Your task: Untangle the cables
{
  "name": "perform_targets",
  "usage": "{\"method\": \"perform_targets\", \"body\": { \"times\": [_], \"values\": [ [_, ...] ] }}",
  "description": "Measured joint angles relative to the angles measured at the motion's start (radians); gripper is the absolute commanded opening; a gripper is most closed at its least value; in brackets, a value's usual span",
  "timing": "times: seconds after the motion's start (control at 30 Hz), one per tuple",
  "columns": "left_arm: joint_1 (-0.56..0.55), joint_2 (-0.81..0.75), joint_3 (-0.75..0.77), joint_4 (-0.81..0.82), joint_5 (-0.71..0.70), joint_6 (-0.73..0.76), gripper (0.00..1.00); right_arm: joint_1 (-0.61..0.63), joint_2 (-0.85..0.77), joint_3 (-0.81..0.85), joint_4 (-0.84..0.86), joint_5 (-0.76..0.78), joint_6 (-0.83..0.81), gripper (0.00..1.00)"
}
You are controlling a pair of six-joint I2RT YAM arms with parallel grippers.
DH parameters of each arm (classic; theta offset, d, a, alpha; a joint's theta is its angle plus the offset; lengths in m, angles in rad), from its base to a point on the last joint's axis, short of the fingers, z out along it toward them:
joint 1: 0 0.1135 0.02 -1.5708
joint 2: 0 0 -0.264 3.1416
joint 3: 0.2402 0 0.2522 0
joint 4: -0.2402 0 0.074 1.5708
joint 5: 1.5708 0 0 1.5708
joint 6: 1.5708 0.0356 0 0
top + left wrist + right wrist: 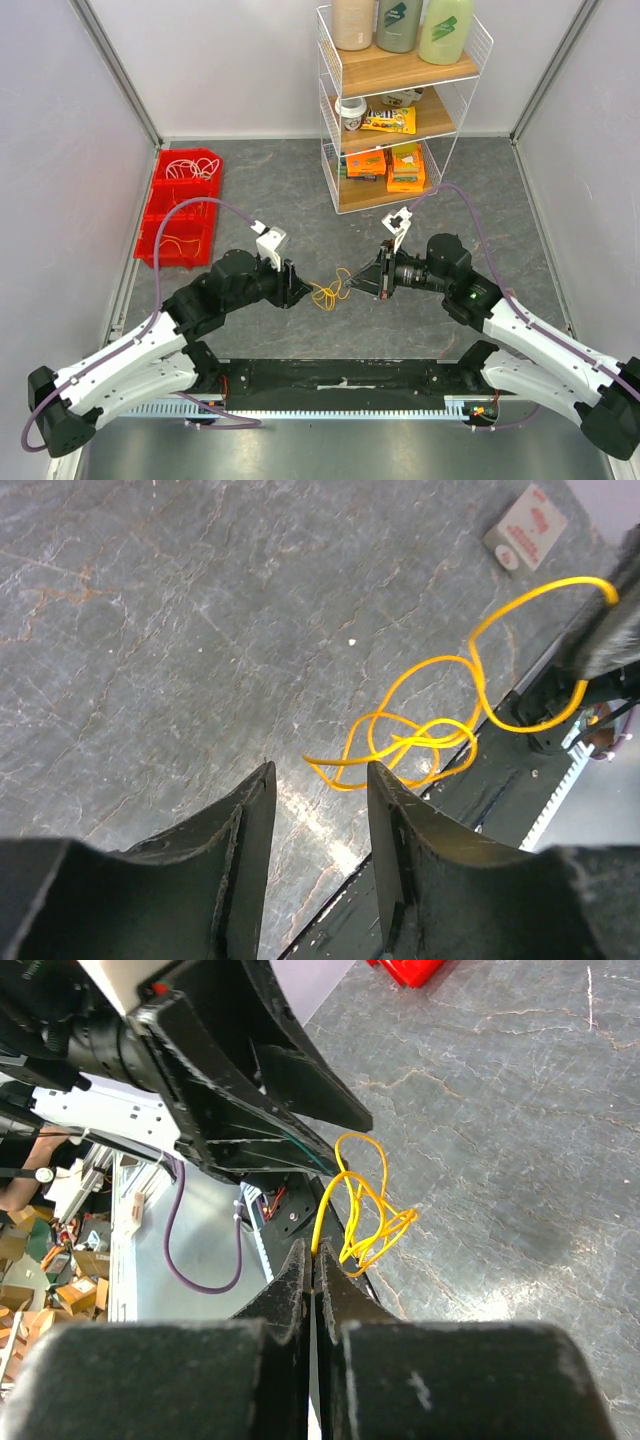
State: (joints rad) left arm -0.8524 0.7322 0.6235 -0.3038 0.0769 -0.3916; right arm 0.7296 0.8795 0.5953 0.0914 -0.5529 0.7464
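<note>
The right pincer (312, 1258) holds the yellow cable (362, 1210) tight. The left pincer (320, 775) is half open and empty. It should grab one loop and pull gently.

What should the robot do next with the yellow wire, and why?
Probably the left claw should ease forward and close on a loop of the yellow cable. The right claw is shut on one strand, while the left claw's jaws stand apart with nothing between them, and the tangle is just ahead.
</note>
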Motion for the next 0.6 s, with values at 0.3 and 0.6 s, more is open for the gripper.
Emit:
{"method": "perform_targets", "body": {
  "times": [0.3, 0.6],
  "values": [
    [0.000, 0.092, -0.036, 0.134, 0.034, -0.040, 0.60, 0.000, -0.020, 0.000, 0.019, -0.021, 0.026, 0.00],
    [0.000, 0.055, -0.135, 0.262, -0.073, -0.100, 0.02, 0.000, -0.055, 0.000, 0.057, -0.034, 0.063, 0.00]
  ]
}}
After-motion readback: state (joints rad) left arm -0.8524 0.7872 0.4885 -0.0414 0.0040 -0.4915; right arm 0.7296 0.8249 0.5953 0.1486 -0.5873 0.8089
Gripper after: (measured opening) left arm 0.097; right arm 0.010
